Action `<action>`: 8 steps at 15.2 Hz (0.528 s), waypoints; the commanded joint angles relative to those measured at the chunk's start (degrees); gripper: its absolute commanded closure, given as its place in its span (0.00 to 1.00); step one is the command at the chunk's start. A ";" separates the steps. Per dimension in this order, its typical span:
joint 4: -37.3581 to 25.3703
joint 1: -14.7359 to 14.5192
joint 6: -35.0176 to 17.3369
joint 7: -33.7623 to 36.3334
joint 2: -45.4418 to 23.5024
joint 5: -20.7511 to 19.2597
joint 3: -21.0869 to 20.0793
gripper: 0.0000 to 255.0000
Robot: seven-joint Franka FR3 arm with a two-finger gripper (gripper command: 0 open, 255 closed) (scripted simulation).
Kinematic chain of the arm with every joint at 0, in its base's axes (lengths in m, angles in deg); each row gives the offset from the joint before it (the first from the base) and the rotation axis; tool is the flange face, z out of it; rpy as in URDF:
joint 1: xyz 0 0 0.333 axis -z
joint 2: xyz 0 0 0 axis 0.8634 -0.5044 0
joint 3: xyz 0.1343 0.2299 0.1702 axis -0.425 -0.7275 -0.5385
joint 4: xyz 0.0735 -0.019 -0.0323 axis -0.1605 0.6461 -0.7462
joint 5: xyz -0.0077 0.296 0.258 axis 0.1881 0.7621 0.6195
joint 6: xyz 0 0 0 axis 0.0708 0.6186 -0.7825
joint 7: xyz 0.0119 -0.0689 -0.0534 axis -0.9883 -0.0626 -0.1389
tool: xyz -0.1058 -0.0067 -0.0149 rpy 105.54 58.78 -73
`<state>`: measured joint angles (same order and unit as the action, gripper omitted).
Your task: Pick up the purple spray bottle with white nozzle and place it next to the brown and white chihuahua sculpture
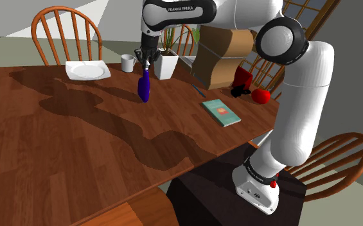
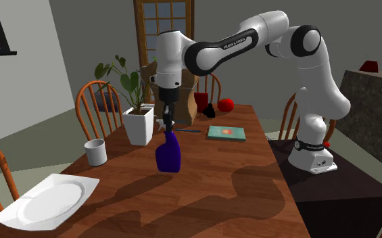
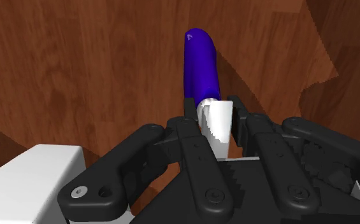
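The purple spray bottle (image 1: 144, 88) stands upright near the far middle of the wooden table (image 1: 77, 141). My gripper (image 1: 146, 63) comes straight down on it and is shut on its white nozzle (image 3: 215, 124). In the wrist view the purple body (image 3: 201, 67) hangs beyond the fingers, over the wood. From the second exterior view the bottle (image 2: 168, 154) is at or just above the tabletop; I cannot tell whether it touches. A brown blocky sculpture (image 1: 220, 59) stands at the far right of the table, partly behind my arm.
A white potted plant (image 1: 166, 65) and a white cup (image 1: 128, 63) stand just behind the bottle. A white plate (image 1: 87, 70) lies at the far left. A teal book (image 1: 221, 112), a red apple (image 1: 261, 96) and a small black object (image 1: 238, 90) lie near the sculpture. Wooden chairs ring the table.
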<state>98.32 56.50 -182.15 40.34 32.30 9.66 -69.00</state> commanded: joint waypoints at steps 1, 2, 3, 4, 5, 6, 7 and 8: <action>-1.06 0.02 1.35 -0.10 0.29 0.05 -0.01 1.00; -1.69 0.01 2.07 -0.13 0.38 0.08 -0.03 1.00; -2.33 -0.01 2.80 -0.15 0.47 0.10 -0.04 1.00; -3.00 -0.02 3.53 -0.18 0.54 0.11 -0.05 1.00; -3.68 -0.04 4.27 -0.20 0.59 0.13 -0.05 1.00; -4.39 -0.05 5.02 -0.22 0.64 0.14 -0.06 1.00; -5.12 -0.07 5.78 -0.24 0.66 0.16 -0.07 1.00; -5.87 -0.09 6.54 -0.27 0.67 0.17 -0.08 1.00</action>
<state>93.30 56.41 -176.47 40.14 32.97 9.80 -69.08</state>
